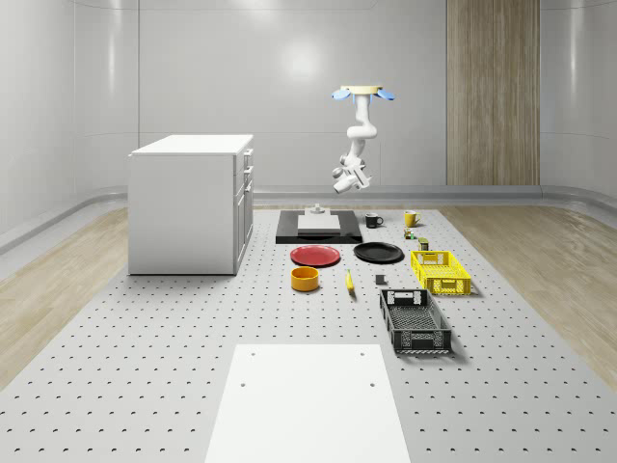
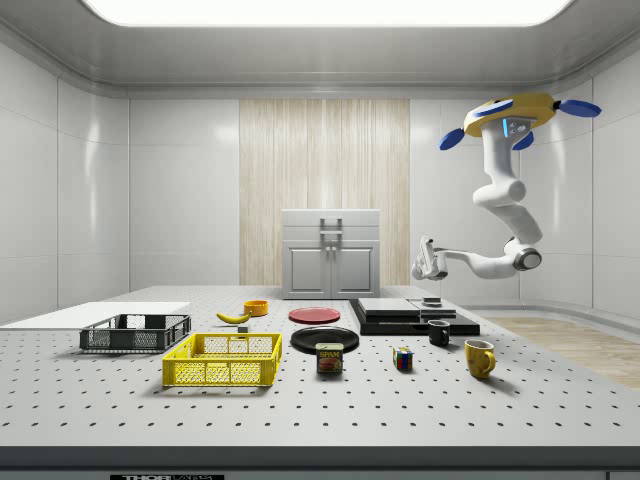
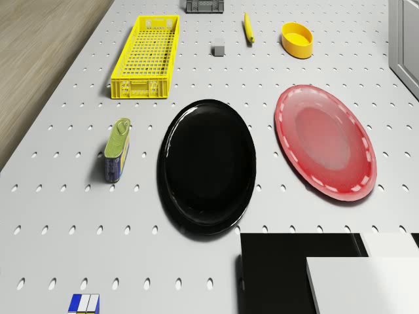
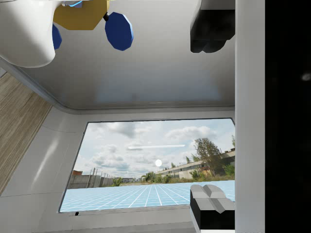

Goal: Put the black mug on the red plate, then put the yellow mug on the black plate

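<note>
A: Entry, clock bearings read on the whole-scene view. Drone position?

B: The drone (image 1: 362,94) hovers high over the far end of the table (image 1: 145,328), roughly above the gap between the black slab (image 1: 289,231) and the black mug (image 1: 373,220). The arm hangs down from it and bends toward 7 o'clock.

A: Tool state?

B: The gripper (image 1: 343,178) is in the air above the slab's right edge, touching nothing. In the wrist view the gripper (image 4: 210,116) has its two fingertips (image 4: 209,29) spread wide apart, with only a far window between them. Nothing is held.

A: Task items?

B: The black mug stands upright on the table at 12 o'clock from the black plate (image 1: 378,253), just beside the slab's right end. The yellow mug (image 1: 411,218) stands at 3 o'clock from the black mug, near it but apart. The red plate (image 1: 315,256) lies at 9 o'clock from the black plate, with a narrow gap between them. Both plates are bare in the drone view.

A: Neighbours?

B: The yellow crate (image 1: 441,271) is at 4 o'clock from the black plate. The yellow bowl (image 1: 305,279) is at 6 o'clock from the red plate.
</note>
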